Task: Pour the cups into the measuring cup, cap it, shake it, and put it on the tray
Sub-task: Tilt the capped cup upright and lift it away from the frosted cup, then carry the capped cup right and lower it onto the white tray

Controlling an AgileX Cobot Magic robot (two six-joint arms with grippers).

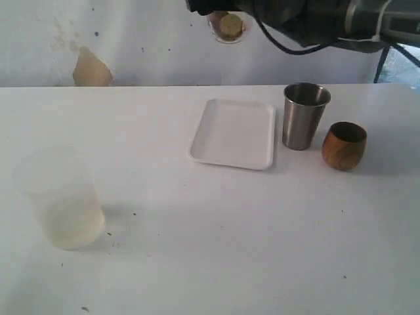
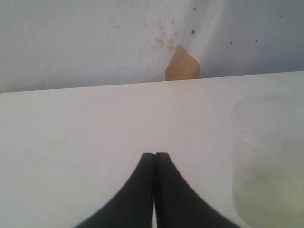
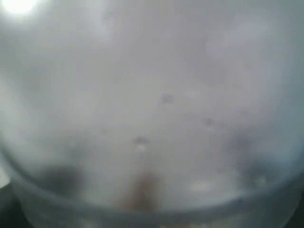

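The steel tumbler (image 1: pixel 305 115) and the brown wooden cup (image 1: pixel 344 146) stand upright, side by side, just right of the white tray (image 1: pixel 233 134), which has nothing on it. High above the tray, at the top edge of the exterior view, my right gripper (image 1: pixel 220 13) holds the clear measuring cup (image 1: pixel 227 26) in the air, seen end-on with something brownish inside. Its blurred clear wall (image 3: pixel 152 118) fills the right wrist view and hides the fingers. I cannot make out the cap. My left gripper (image 2: pixel 155 156) is shut and empty over bare table.
A wide frosted plastic cup (image 1: pixel 62 200) with pale liquid stands at the front left, close beside the left gripper in its wrist view as the frosted cup (image 2: pixel 268 161). A white backdrop with a tan torn patch (image 1: pixel 90 69) runs behind the table.
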